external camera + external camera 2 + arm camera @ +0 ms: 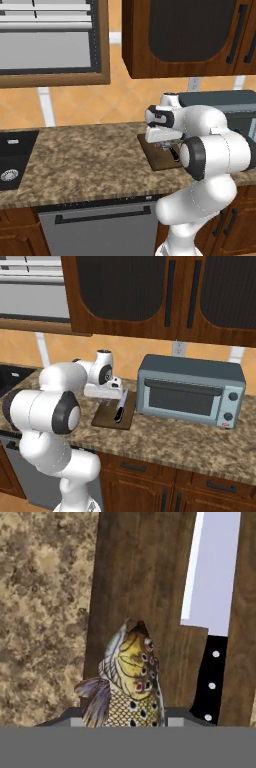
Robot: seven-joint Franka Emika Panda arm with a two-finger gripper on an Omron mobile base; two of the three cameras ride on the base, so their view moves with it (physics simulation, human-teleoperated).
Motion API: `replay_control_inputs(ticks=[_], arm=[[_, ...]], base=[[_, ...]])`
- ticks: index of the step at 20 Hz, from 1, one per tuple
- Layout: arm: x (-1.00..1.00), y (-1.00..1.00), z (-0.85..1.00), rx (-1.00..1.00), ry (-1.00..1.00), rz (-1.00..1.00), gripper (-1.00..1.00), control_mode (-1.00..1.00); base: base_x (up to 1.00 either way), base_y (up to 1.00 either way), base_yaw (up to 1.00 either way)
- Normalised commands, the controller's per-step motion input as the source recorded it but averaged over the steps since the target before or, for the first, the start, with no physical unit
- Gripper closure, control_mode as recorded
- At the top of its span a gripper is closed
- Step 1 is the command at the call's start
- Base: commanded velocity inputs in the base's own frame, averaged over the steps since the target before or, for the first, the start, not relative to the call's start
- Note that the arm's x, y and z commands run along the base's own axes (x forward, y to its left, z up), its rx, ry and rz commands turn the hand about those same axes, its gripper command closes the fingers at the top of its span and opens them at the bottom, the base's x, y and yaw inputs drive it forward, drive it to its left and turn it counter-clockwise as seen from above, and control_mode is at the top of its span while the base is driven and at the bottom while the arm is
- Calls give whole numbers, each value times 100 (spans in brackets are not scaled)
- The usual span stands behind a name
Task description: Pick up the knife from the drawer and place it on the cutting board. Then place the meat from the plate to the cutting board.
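The dark brown cutting board point(140, 572) lies on the speckled counter, left of the toaster oven. On its right part rests the knife point(212, 587), silver blade pointing away from me and black riveted handle near. My gripper point(102, 401) hovers low over the board's left part, shut on the meat point(130, 677), a spotted yellow-brown fish with grey fins that sticks out from between the fingers. From the base views I see the board point(160, 159), the knife point(120, 406) and the hand point(165, 142) above them. The plate and the drawer are out of view.
A grey toaster oven point(190, 388) stands just right of the board. A black sink point(15, 155) is set into the counter at far left. Dark wooden wall cabinets point(150, 296) hang overhead, and a dishwasher front point(95, 225) sits below the counter edge.
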Motion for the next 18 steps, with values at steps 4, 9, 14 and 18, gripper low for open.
replay_control_inputs(ticks=[4, 9, 14, 18], arm=[[21, 0, -45, 0, 1, 11, 100, -100], [10, 0, -48, 0, 0, 10, 100, -100], [1, -2, -21, 0, -6, 5, 100, -100], [23, -1, -2, 0, -4, 0, 100, -100]], base=[[0, 0, 0], [0, 0, 0], [0, 0, 0], [0, 0, 0]])
